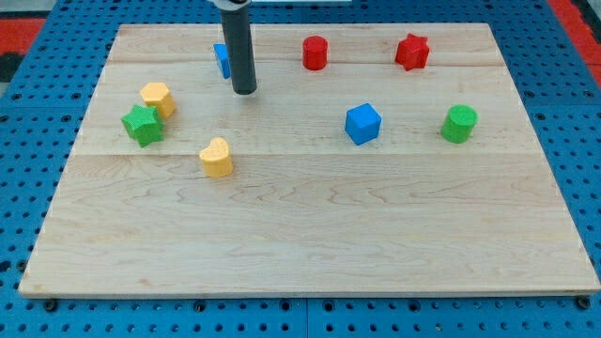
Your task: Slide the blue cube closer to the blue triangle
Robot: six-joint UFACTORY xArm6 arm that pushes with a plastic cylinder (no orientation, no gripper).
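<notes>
Wooden worktop [310, 244] carrying eight small blocks; no containers anywhere. No pincer fitted, so nothing to release or clench: only my tip [244, 92], left of centre, touching or just right of the blue triangle [222, 60]. Blue cube [362, 123] right of centre, well apart from both. Risk, as a judgement: an off-centre push spinning the cube aside, or knocking the triangle away.
</notes>
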